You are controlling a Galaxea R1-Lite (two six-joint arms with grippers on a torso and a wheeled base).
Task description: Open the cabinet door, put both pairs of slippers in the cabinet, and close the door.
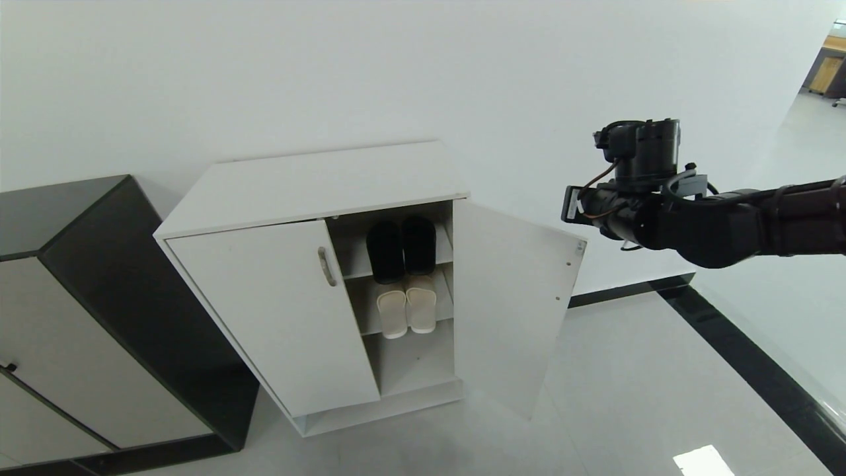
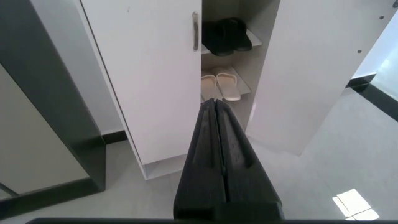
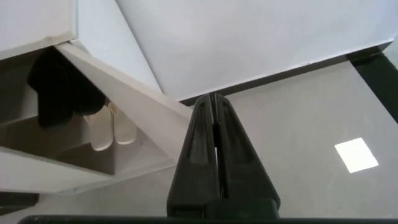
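Right end effector [image 3: 214,102] hangs by open door [image 1: 509,311]; black cabinet [image 1: 99,297] farther left.

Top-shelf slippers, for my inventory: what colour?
The top-shelf slippers are black; head view shows them best.

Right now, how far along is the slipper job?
Done: the right door stands open, black slippers on the upper shelf, white slippers on the shelf below. In hand: nothing; the right gripper is shut, empty, near the door's free edge. Left: closing that door.
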